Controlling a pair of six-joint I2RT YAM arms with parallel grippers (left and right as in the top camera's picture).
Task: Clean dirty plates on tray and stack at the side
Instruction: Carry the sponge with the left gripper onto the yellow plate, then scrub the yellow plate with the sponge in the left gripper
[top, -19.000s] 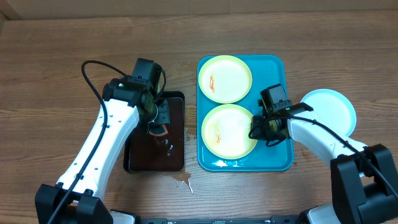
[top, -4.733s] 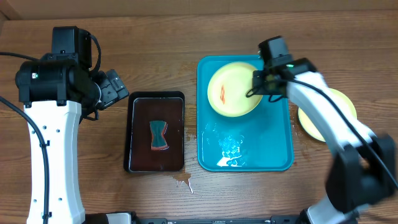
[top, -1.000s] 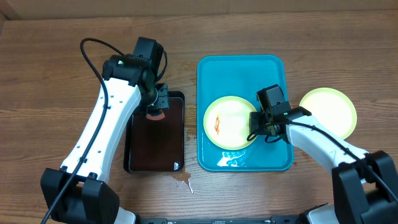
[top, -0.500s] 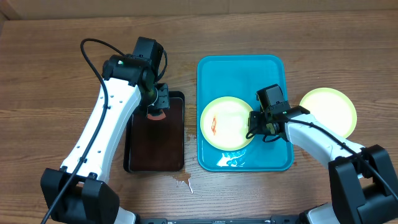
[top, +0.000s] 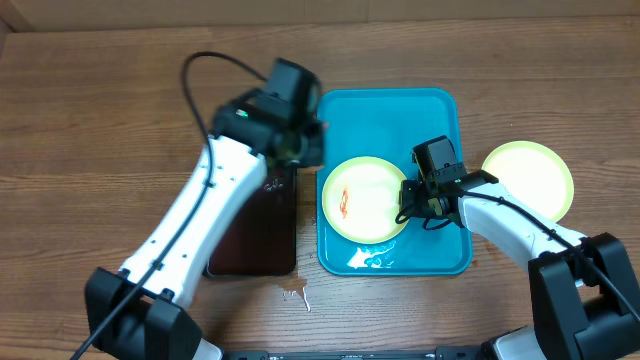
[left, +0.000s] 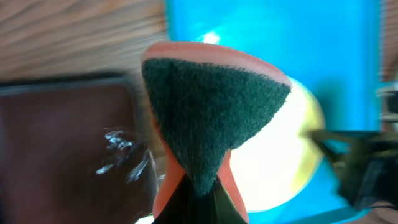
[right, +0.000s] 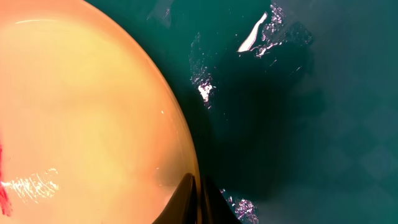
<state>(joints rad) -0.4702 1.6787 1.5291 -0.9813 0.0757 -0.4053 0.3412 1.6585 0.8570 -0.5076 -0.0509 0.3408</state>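
A pale yellow-green plate (top: 365, 198) with a red-orange smear (top: 343, 203) lies in the near half of the turquoise tray (top: 440, 110). My right gripper (top: 408, 206) is shut on the plate's right rim; the right wrist view shows the jaws (right: 199, 200) pinching the rim of the plate (right: 81, 112). My left gripper (top: 300, 150), blurred, hovers at the tray's left edge, shut on an orange-and-dark-green sponge (left: 211, 118), with the plate (left: 280, 155) beyond it. Another pale yellow-green plate (top: 527, 178) lies on the table to the right of the tray. The white plate is hidden.
A black tray (top: 255, 235) with dark liquid lies left of the turquoise tray, partly under my left arm. Water puddles (top: 365, 258) sit at the turquoise tray's near edge. A small spill (top: 295, 293) marks the wood in front of the black tray.
My left arm has swung right from over the black tray to the turquoise tray's left edge, carrying the sponge. The right gripper and its plate have shifted slightly left.
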